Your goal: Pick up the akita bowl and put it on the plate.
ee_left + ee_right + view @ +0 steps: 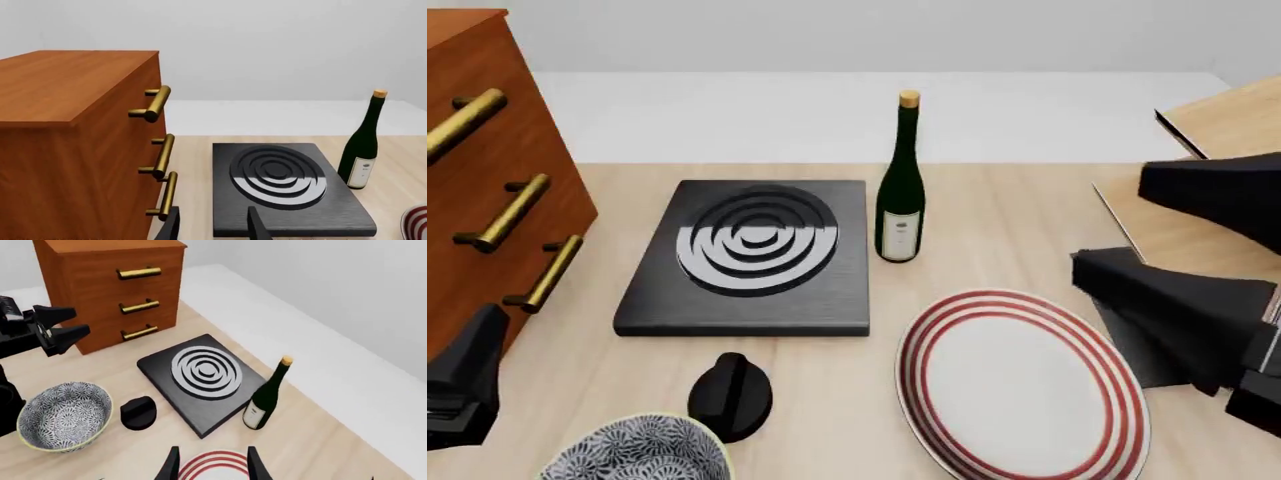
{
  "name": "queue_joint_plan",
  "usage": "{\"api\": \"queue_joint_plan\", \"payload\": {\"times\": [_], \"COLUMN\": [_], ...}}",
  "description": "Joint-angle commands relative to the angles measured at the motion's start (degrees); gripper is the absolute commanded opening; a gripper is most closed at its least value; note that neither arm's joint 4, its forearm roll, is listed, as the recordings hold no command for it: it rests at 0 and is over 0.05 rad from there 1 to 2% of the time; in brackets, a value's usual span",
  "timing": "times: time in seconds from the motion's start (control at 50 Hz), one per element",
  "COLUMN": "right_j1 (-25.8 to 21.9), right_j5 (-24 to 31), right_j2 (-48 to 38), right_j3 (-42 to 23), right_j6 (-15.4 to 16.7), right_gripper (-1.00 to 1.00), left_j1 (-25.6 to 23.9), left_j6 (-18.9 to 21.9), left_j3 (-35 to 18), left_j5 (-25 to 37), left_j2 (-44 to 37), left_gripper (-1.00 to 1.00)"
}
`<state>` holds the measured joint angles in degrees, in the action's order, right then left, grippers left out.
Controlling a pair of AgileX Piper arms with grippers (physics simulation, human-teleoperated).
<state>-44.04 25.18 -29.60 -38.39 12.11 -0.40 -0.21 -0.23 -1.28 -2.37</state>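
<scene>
From the front cam I've got the wooden drawer cabinet [481, 170] w/ brass handles at far left, and my left gripper [461, 385] is a dark shape just below it, clear of the table items. In the right wrist cam that gripper [63, 332] shows its two pointed fingers [73, 333] spread apart, nothing between them; they hang above and beside the akita bowl [65, 415], not touching it. In the left wrist cam the finger tips [257, 225] frame the near edge of the black stove [283, 192], w/ the cabinet [80, 145] on one side.

The akita bowl [634, 450] sits upright on the table at the front cam's lower edge, partly cut off, just beside a small black knob [730, 395]. Beyond the knob lies the stove [754, 255] w/ grey rings, then the dark green wine bottle [900, 185] standing upright w/ a cork top.

The plate [1021, 385] lies flat right of the bowl, well apart from it, near the bottle. My right gripper [210, 465] hovers over the plate's edge [213, 462]: fingers parted, holding nothing. In the front cam the right arm [1194, 300] is a big dark mass to the right of the plate.
</scene>
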Motion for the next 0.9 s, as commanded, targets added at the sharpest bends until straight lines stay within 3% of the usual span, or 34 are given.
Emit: {"api": "queue_joint_plan", "payload": {"times": [0.02, 0.1, 0.18, 0.34, 0.36, 0.46, 0.6, 0.9], "right_j1": [-4.00, -3.17, -6.12, -9.33, -11.05, -11.11, -11.94, -15.24], "right_j5": [2.69, 4.43, 4.54, 5.87, 5.94, 6.11, 4.50, -2.01], "right_j2": [-7.61, -10.40, -13.17, -19.19, -20.50, -21.96, -25.67, -34.66], "right_j3": [-4.30, -4.82, -5.79, -9.21, -10.05, -10.66, -12.24, -14.51], "right_j6": [1.83, 2.94, 3.87, 0.49, -1.40, 0.21, -0.26, -5.40], "right_gripper": [1.00, 1.00, 1.00, 1.00, 1.00, 1.00, 1.00, 1.00], "left_j1": [-0.02, -0.02, -0.02, -0.02, -0.03, -0.03, -0.03, -0.02], "left_j6": [0.04, 0.09, 0.06, 0.09, 0.09, 0.10, 0.13, 0.13], "left_j3": [0.00, 0.05, 0.01, 0.02, 0.02, -0.01, 0.03, 0.12], "left_j5": [0.00, 0.13, 0.17, 0.37, 0.37, 0.63, 0.61, 0.43], "left_j2": [0.09, 0.39, 0.33, 0.60, 0.59, 0.84, 0.91, 0.81], "left_gripper": [1.00, 1.00, 1.00, 1.00, 1.00, 1.00, 1.00, 1.00]}}
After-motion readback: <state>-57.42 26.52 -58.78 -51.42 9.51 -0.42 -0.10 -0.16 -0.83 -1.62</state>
